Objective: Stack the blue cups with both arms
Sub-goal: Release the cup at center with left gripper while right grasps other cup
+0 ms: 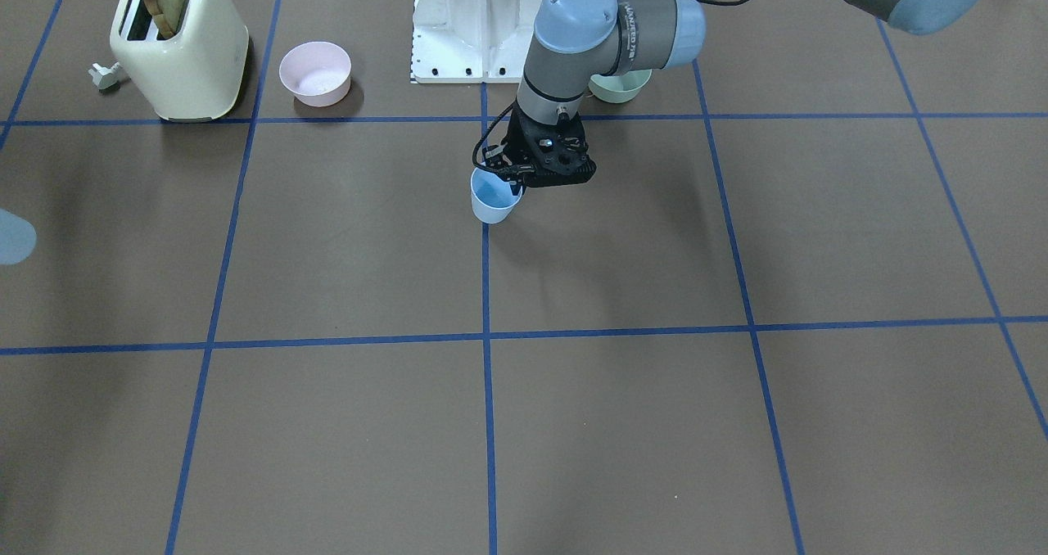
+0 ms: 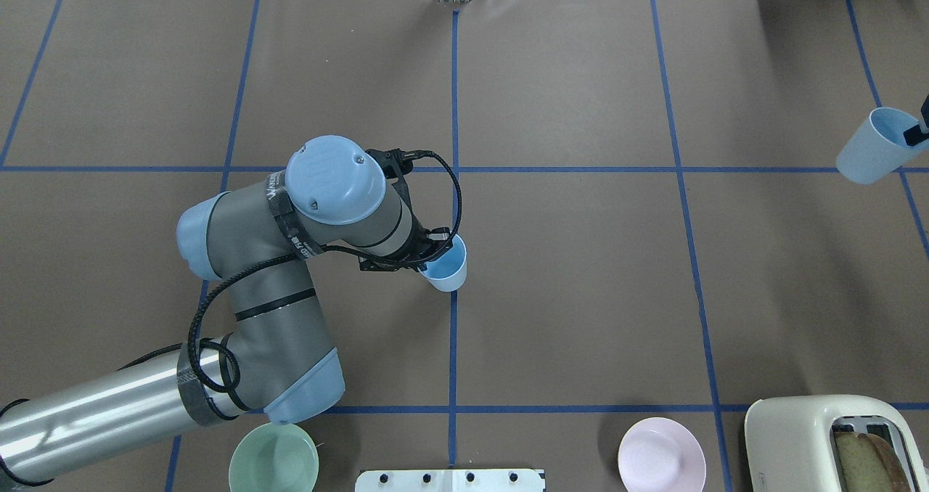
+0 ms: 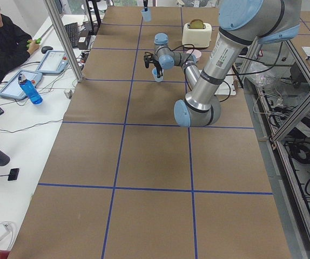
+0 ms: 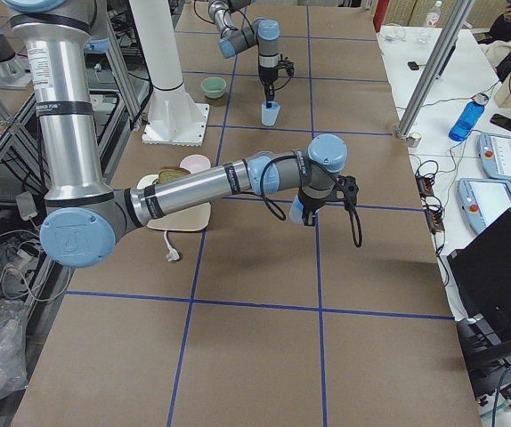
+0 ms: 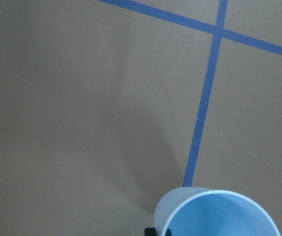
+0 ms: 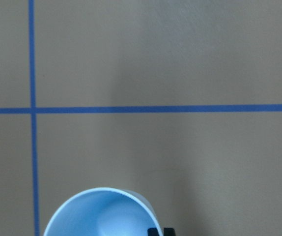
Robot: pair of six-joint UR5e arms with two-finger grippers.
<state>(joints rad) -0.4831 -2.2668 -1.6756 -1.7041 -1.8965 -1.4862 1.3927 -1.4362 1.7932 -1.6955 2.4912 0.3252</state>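
Note:
One blue cup [image 2: 444, 263] is held slightly tilted near the table's middle, on the centre tape line; it also shows in the front view [image 1: 494, 197] and the left wrist view [image 5: 219, 214]. My left gripper [image 2: 428, 260] is shut on its rim. I cannot tell whether the cup touches the table. The second blue cup [image 2: 874, 146] hangs tilted above the table at the far right edge. My right gripper [image 2: 917, 133] is shut on its rim. This cup fills the bottom of the right wrist view [image 6: 99, 214].
A cream toaster [image 1: 176, 43] with bread, a pink bowl [image 1: 315, 72] and a green bowl [image 1: 620, 87] sit by the white base mount [image 1: 479, 23]. An operator [image 3: 4, 40] sits at the side desk beyond the table.

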